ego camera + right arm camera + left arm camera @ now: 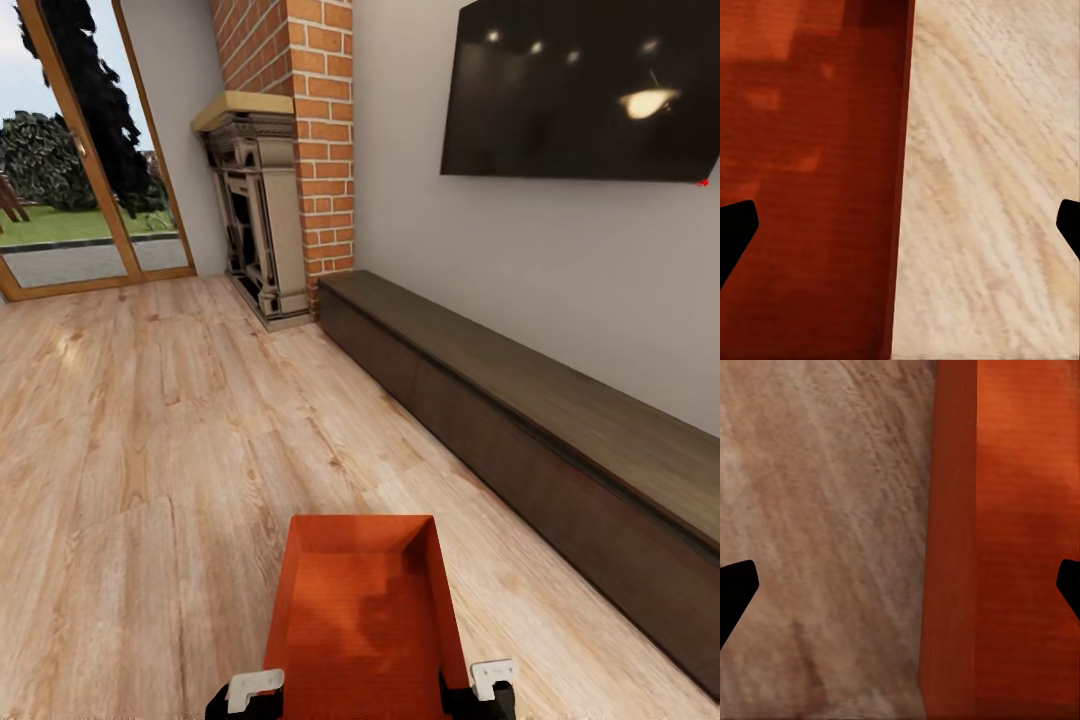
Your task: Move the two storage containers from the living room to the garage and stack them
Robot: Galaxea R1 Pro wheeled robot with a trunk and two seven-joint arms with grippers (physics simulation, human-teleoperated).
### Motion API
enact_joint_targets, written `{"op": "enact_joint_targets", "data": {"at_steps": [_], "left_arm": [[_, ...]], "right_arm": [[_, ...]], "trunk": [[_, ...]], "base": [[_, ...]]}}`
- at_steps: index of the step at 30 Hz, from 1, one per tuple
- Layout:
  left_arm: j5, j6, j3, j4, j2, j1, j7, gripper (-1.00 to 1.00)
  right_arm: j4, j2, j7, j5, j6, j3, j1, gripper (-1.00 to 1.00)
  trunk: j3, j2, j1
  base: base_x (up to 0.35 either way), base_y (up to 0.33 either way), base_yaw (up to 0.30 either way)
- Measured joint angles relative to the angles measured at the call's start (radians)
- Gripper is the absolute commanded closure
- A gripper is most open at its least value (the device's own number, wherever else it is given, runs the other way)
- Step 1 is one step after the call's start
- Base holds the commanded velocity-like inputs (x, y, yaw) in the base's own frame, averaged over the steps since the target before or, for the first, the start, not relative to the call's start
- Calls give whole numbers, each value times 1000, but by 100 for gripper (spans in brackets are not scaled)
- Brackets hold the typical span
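One orange-red open-top storage container (365, 610) lies low in the head view on the living room's light wood floor, just in front of me. My left gripper (247, 695) is at its near left corner and my right gripper (492, 685) at its near right corner. The left wrist view has the left gripper (902, 589) open, its dark fingertips (735, 592) spread wide astride the container's side wall (949, 547). My right gripper (902, 229) is open too, straddling the opposite wall (898, 225), with the container's inside (810, 165) on one side and bare planks on the other.
A long dark low cabinet (520, 430) runs along the right wall under a black wall TV (585, 90). A red brick fireplace (285, 150) stands ahead, with glass doors (80, 160) at the far left. Light wood plank floor (150, 420) stretches ahead and to the left.
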Motion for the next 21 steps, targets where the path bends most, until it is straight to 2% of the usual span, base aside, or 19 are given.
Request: {"op": "enact_joint_targets", "data": {"at_steps": [4, 21], "left_arm": [[0, 0, 0, 0, 0, 0, 0, -100], [0, 0, 0, 0, 1, 0, 0, -100]], "right_arm": [[0, 0, 0, 0, 0, 0, 0, -100], [0, 0, 0, 0, 0, 1, 0, -100]], "trunk": [[-15, -1, 2], [-16, -1, 2]], "base": [[0, 0, 0], [0, 0, 0]]}}
